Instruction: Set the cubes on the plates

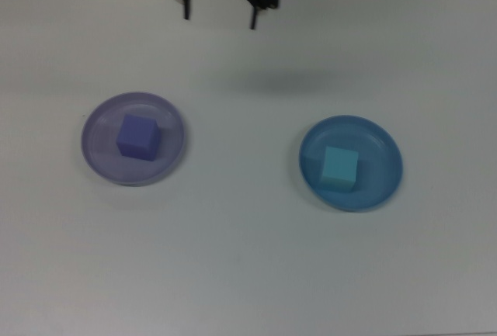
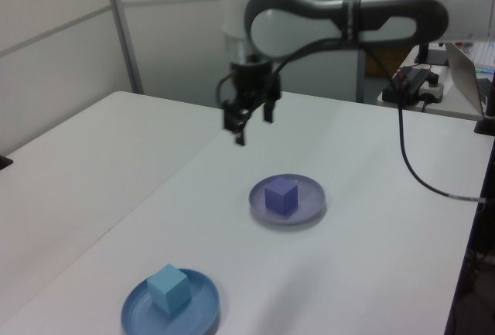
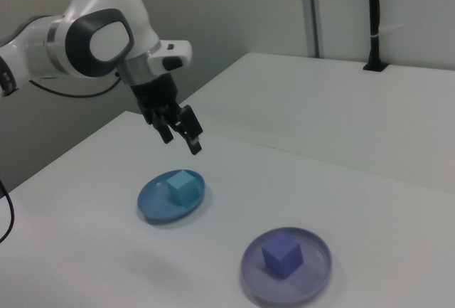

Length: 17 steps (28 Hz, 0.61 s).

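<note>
Two round, shallow, rimmed plates lie well apart on the smooth white table [image 1: 248, 258], each with a small matte cube at its middle. Seen in the top view, the lavender plate [image 1: 95, 161] sits at nine o'clock with the purple cube [image 1: 138, 136] on it, and the glossy blue plate [image 1: 384, 185] sits at three o'clock with the cyan cube [image 1: 339, 168] on it. The gripper [image 1: 220, 16] hangs in the air at twelve o'clock, near the table's far edge, its two thin black fingers [image 1: 253, 18] spread apart and holding nothing, clear of both plates.
</note>
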{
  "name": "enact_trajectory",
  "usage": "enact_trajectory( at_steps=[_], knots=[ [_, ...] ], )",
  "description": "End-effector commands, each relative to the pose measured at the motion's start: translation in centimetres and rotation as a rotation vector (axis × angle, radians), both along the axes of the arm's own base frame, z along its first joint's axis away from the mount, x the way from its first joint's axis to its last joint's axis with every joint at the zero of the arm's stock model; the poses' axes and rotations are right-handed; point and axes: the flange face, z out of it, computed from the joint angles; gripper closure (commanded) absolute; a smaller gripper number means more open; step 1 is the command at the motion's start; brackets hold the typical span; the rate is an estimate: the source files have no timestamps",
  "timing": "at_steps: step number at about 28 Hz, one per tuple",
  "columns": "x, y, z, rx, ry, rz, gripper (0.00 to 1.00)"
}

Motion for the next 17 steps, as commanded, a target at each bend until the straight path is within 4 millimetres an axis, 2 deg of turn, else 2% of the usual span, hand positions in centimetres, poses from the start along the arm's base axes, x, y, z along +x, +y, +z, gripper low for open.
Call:
enact_trajectory(
  at_steps=[1,6,10,12,17],
  knots=[
    [-0.9,-4.0,-0.6,0.006,0.054,0.038,0.00],
    [-0.8,-7.3,-1.4,0.008,0.076,0.054,0.00],
    [-1.0,-7.8,-0.9,0.023,0.066,0.039,0.00],
    [-1.1,-9.0,-0.7,0.057,0.062,0.011,0.00],
    [-0.9,-9.1,-0.2,0.077,0.044,0.005,0.00]
  ],
)
